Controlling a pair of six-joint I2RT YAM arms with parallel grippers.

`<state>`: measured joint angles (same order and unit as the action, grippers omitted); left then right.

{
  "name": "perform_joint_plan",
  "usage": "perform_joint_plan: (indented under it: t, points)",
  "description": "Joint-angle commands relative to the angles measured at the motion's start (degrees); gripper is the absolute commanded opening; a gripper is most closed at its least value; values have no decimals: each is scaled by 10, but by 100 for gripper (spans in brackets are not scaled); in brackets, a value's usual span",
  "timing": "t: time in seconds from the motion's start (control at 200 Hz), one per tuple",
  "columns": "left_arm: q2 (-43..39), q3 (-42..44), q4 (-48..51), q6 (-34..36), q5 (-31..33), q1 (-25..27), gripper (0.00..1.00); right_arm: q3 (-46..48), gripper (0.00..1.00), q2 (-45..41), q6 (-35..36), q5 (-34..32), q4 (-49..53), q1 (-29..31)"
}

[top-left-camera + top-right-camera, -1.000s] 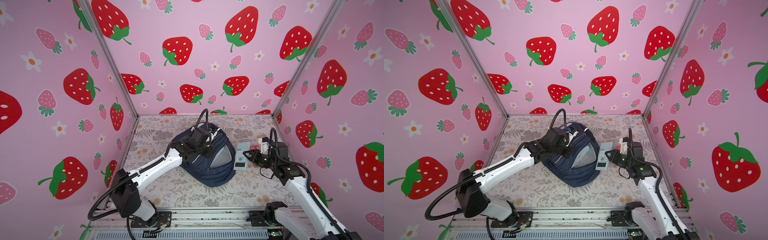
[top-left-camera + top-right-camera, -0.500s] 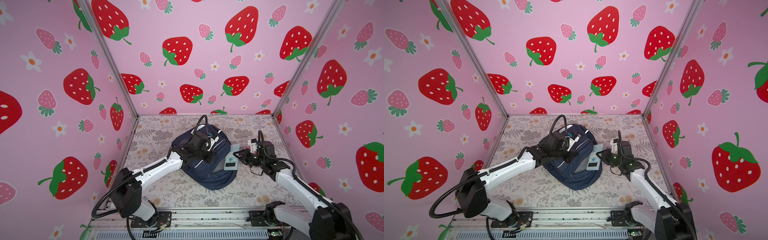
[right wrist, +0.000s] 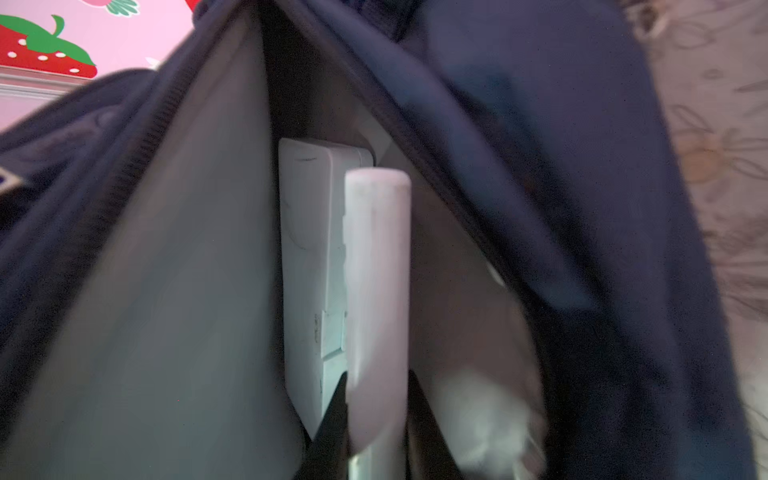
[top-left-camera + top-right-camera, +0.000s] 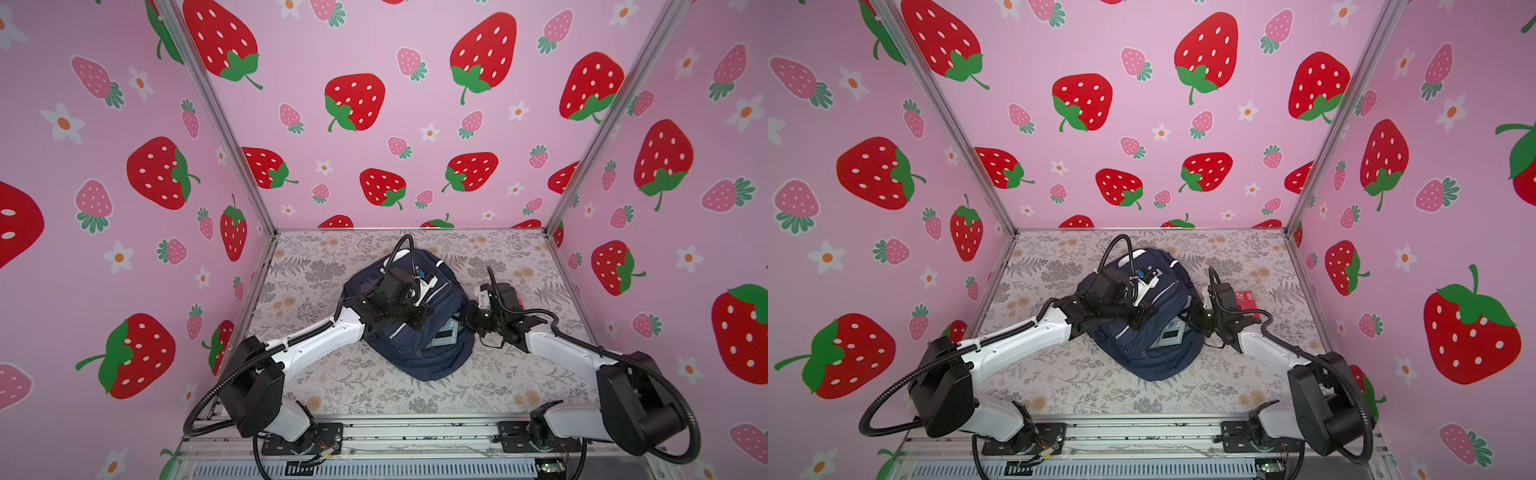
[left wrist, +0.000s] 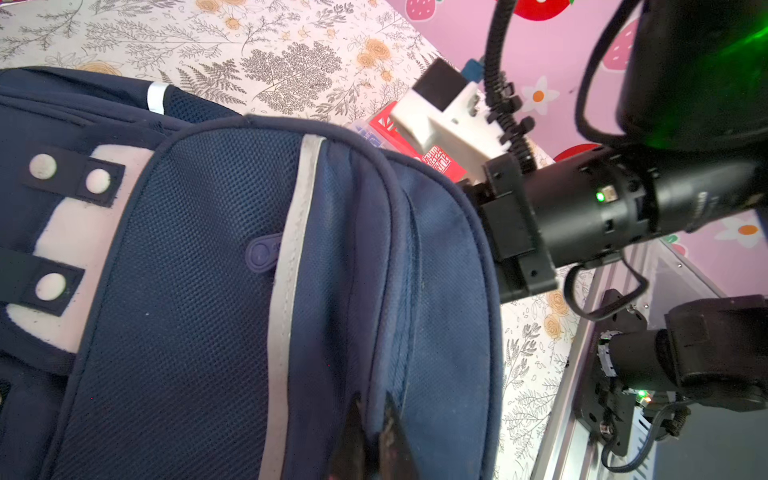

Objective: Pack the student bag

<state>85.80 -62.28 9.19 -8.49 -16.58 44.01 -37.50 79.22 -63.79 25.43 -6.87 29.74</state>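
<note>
The student bag [image 4: 419,357] [image 4: 1150,353], a large navy-blue fabric backpack with thin silver stripes, is seen lying flat in the middle of the floral-patterned tabletop [image 4: 332,374] [image 4: 1059,374] in both top views. The left gripper [image 4: 419,316] [image 4: 1144,318] is placed over the bag's upper face; in the left wrist view its dark fingers [image 5: 353,432] are drawn together, with a fold of the bag's blue fabric [image 5: 208,311] pinched between them beside a silver reflective stripe [image 5: 291,249]. A white patch crossed by dark straps with pale snap studs [image 5: 75,241] is shown on the same face of the bag. The bag's side opening is entered by the right gripper [image 4: 467,322] [image 4: 1194,322], whose fingers are clamped on a pale grey flat device with a small display [image 4: 446,332] [image 4: 1171,332], part of which is left showing at the mouth of the opening. In the right wrist view the device [image 3: 376,270] is seen edge-on between the right gripper's [image 3: 376,386] two dark fingers, inside the bag's grey lining [image 3: 145,291]. A white flat slab [image 3: 307,249] is pressed against it; whether this belongs to the device cannot be told. A red flat box with white markings [image 4: 517,297] [image 4: 1246,299] [image 5: 436,162] is laid on the tabletop just beside the bag, on the right arm's side, partly covered by that arm's wrist.
</note>
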Motion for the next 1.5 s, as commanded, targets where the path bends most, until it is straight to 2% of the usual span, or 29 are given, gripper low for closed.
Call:
perform_joint_plan:
  t: [0.0,0.23,0.375,0.48,0.5,0.54,0.59,0.7,0.765,0.88,1.02,1.141,1.296,1.426,1.491]
  points:
    - [0,-5,-42,11,-51,4,0,-34,0,31,-24,-8,-69,23]
    - [6,7,-73,-8,-68,3,0,-59,3,102,-41,-28,-147,60]
    - [18,6,-82,-22,-78,2,0,-55,29,135,-26,-39,-141,73]
    - [29,-2,-72,-32,-69,-2,0,-42,49,107,3,-67,-86,70]
    - [31,-5,-66,-34,-65,-4,4,-41,51,96,12,-77,-68,69]
    - [34,-10,-57,-38,-57,-9,20,-38,56,72,32,-99,-27,67]
    - [36,-15,-51,-49,-46,-16,32,-32,60,38,55,-132,20,64]
    - [22,-27,-32,-68,-22,-29,49,-21,65,-67,82,-197,125,56]
    - [6,-31,-21,-82,5,-35,59,-25,71,-125,95,-223,187,56]
    - [-17,-35,14,-104,28,-51,62,-40,71,-192,117,-260,299,56]
    - [-59,-8,56,-135,17,-73,62,-21,72,-250,142,-267,337,59]
    - [-121,51,71,-166,12,-74,67,-38,68,-225,167,-277,365,59]
    - [-191,162,31,-265,-18,-61,74,-60,68,-200,194,-289,355,58]
    - [-198,217,-29,-336,-4,-47,78,-106,66,-123,247,-263,342,56]
    - [-188,228,-76,-375,-6,-43,83,-127,63,-89,266,-251,341,56]
